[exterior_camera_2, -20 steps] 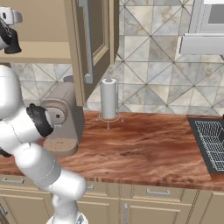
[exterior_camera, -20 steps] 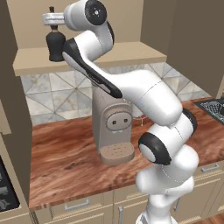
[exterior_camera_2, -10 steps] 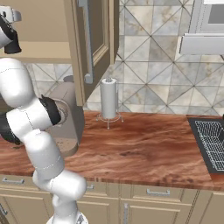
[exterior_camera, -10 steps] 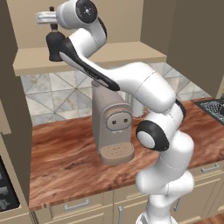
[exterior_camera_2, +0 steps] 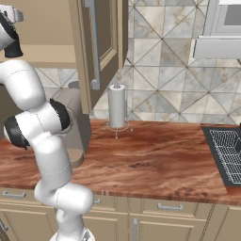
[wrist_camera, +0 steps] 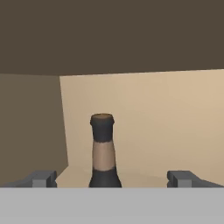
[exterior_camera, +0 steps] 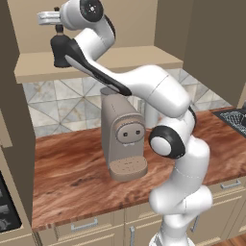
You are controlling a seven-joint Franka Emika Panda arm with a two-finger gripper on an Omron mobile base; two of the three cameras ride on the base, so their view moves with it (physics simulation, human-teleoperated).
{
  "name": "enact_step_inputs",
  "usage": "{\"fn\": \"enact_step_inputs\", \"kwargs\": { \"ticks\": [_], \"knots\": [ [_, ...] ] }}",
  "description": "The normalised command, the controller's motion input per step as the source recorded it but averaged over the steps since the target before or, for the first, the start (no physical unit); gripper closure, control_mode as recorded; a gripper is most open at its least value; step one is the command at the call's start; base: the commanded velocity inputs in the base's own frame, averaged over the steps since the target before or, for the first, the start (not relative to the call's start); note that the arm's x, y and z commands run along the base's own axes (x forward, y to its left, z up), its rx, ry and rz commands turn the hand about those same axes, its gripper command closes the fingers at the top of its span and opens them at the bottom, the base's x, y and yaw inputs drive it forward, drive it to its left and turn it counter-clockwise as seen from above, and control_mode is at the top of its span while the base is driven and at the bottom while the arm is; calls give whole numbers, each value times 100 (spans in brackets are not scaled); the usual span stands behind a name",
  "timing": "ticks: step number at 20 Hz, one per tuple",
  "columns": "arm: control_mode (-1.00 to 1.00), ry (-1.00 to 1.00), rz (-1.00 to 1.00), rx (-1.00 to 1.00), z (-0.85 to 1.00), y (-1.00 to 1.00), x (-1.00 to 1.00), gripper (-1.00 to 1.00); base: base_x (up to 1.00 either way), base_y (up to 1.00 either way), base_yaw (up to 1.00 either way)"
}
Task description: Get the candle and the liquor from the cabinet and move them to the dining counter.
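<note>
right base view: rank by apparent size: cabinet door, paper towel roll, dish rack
1. Cabinet door, clearly largest.
2. Dish rack, though cut off by the picture's edge, so its full size is unsure.
3. Paper towel roll, smallest; smaller even than the visible part of the rack.

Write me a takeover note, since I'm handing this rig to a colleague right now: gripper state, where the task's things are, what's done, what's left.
Gripper: open, raised into the tan wall cabinet, holding nothing.
Squat black liquor bottle: stands upright on the cabinet shelf, its neck between the two fingertips, slightly nearer the left one in the hand view, not gripped.
Candle: I cannot place it.
Done: cabinet door is open, arm lined up on the bottle.
Left: close on the bottle, carry it to the dining counter, then find and move the candle.
</note>
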Motion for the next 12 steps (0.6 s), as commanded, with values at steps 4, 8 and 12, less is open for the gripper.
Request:
{"fn": "enact_step_inputs", "kwargs": {
  "ticks": [4,8,12],
  "knots": [
    [-100,0,2,0,-13,3,20,-100,0,0,0],
    [-100,0,2,0,-15,11,15,-100,0,0,0],
    [-100,0,1,0,-16,11,13,-100,0,0,0]
  ]
}}
